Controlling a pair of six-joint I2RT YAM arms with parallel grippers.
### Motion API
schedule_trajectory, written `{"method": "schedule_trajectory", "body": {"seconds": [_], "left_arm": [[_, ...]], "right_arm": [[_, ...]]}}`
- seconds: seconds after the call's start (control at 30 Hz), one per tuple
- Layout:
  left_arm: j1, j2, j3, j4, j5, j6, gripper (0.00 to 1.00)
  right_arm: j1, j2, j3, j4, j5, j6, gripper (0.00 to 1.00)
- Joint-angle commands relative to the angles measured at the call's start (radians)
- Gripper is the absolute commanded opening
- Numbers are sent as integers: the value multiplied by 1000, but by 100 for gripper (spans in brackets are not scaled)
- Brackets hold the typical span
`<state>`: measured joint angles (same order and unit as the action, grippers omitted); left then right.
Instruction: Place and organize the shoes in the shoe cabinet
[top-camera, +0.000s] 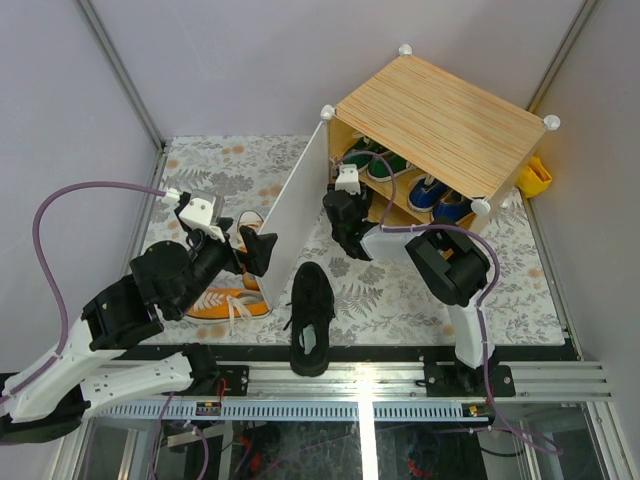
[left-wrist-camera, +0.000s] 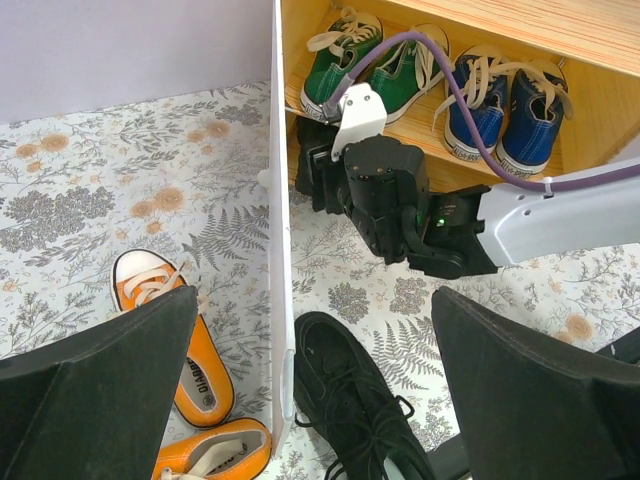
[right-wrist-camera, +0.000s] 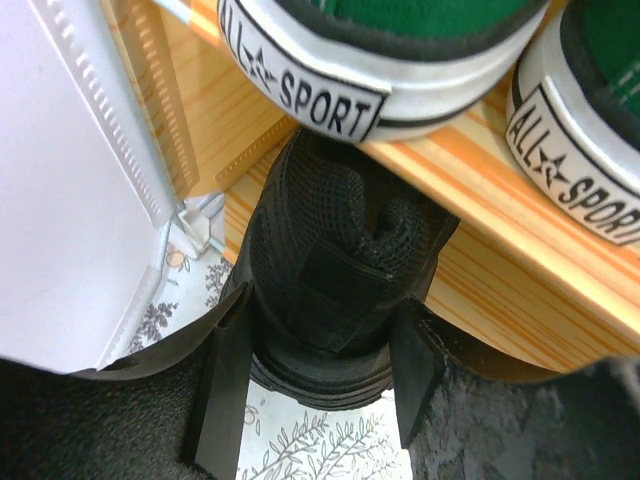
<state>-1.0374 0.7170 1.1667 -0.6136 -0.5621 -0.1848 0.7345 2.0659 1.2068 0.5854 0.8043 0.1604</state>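
Observation:
The shoe cabinet (top-camera: 440, 120) stands at the back right with its white door (top-camera: 295, 215) swung open. Green shoes (top-camera: 375, 163) and blue shoes (top-camera: 435, 195) sit on its upper shelf. My right gripper (right-wrist-camera: 315, 400) is shut on the heel of a black shoe (right-wrist-camera: 330, 250), whose toe points under the shelf (right-wrist-camera: 480, 200) that carries the green shoes (right-wrist-camera: 360, 50). A second black shoe (top-camera: 310, 320) lies on the floor near the front rail. Two orange shoes (top-camera: 225, 303) lie left of the door. My left gripper (left-wrist-camera: 315, 380) hangs open and empty above the door's edge.
The open door (left-wrist-camera: 280, 250) stands between the orange shoes (left-wrist-camera: 180, 340) and the floor's black shoe (left-wrist-camera: 360, 400). The right arm (left-wrist-camera: 400, 200) reaches across in front of the cabinet. A yellow object (top-camera: 533, 178) sits behind the cabinet on the right. Grey walls enclose the patterned floor.

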Motion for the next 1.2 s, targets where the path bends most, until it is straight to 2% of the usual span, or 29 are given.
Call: {"method": "schedule_trajectory", "body": {"seconds": [0.0, 0.33, 0.73, 0.9, 1.17], "left_arm": [[1, -3, -6, 34, -23, 18, 100], [1, -2, -14, 32, -33, 30, 100], [1, 6, -24, 37, -44, 38, 100], [1, 10, -26, 34, -41, 33, 100], [1, 2, -30, 28, -51, 30, 100]], "right_arm": [[-10, 22, 115, 102, 36, -36, 18], [-32, 103, 207, 85, 65, -62, 19], [-53, 137, 255, 56, 29, -24, 20], [-53, 166, 289, 38, 70, -7, 57], [-54, 175, 294, 73, 29, -24, 76]]}}
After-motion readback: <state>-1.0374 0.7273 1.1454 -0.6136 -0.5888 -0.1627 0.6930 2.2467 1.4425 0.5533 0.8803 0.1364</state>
